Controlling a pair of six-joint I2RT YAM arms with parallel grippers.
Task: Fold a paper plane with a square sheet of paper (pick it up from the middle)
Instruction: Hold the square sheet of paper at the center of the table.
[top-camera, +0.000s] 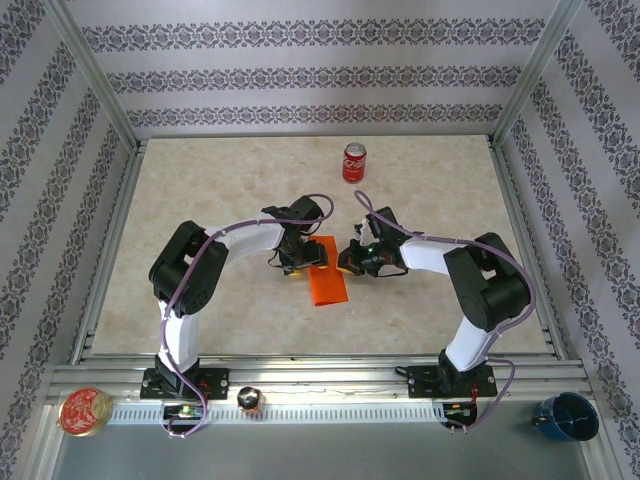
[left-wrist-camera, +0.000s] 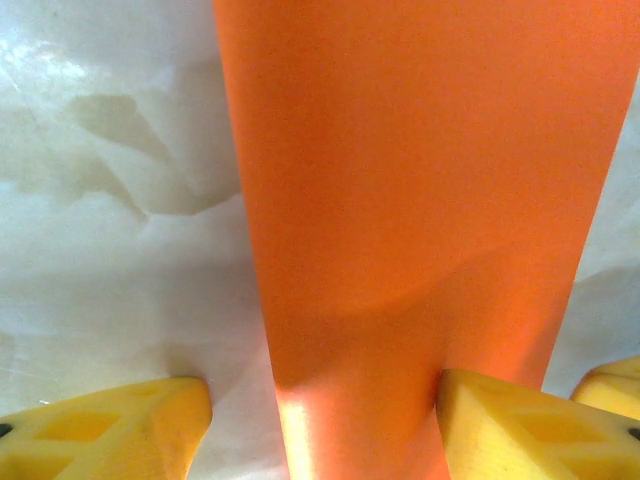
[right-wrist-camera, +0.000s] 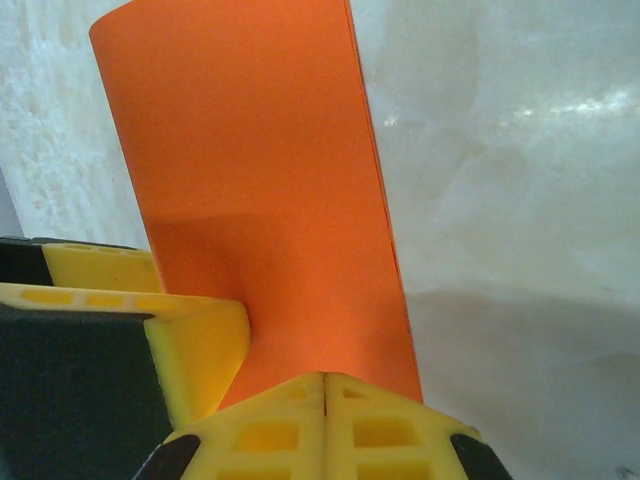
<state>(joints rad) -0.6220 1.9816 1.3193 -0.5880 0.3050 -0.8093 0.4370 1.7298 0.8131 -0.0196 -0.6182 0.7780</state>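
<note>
The square sheet of paper (top-camera: 327, 280) lies on the table as a long bright orange strip, apparently folded in half. My left gripper (top-camera: 298, 262) is at its upper left. In the left wrist view this gripper (left-wrist-camera: 320, 400) is open over the paper (left-wrist-camera: 400, 200), one finger on bare table and the other on the strip's right side. My right gripper (top-camera: 352, 262) comes in from the right. Its jaws (right-wrist-camera: 325, 385) are shut tip to tip over the paper (right-wrist-camera: 260, 180), which is seen face-on and runs under the tips. No paper plane shape shows.
A red soda can (top-camera: 354, 162) stands upright at the back of the table. The two grippers are close together: a left finger (right-wrist-camera: 195, 340) sits beside my right jaws. A round tin (top-camera: 85, 410) and a blue cup (top-camera: 568, 415) sit on the front rail.
</note>
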